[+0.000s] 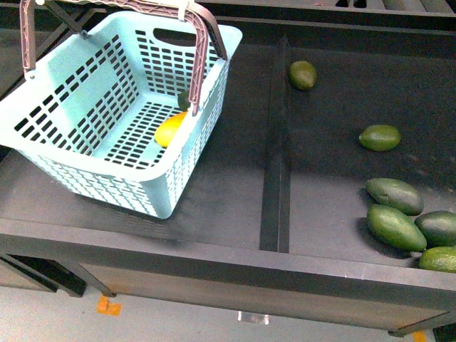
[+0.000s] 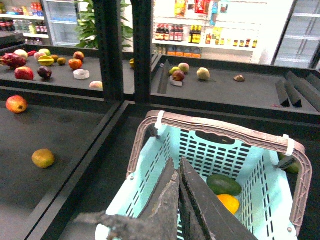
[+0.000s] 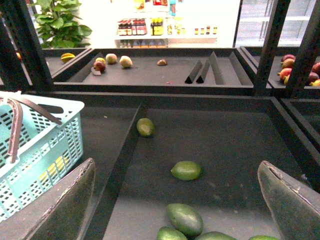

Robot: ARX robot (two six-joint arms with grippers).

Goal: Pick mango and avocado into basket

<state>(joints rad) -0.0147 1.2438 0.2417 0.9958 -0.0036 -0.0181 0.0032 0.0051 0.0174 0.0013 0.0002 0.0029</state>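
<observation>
The basket (image 1: 107, 107) sat on the left side of the dark shelf (image 1: 235, 192), with the mango (image 1: 171, 130) and the avocado (image 2: 223, 184) lying side by side on its floor. The left gripper (image 2: 179, 172) hung above the basket, fingers pressed together — empty. The right gripper (image 3: 175, 200) was spread wide over loose green fruits (image 3: 186, 170) — holding nothing.

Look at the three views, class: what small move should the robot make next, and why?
Probably none to pick: both arms should draw back. The mango and an avocado already lie in the basket. The left gripper is shut with nothing in it above the basket, and the right gripper is open and empty above the loose avocados.
</observation>
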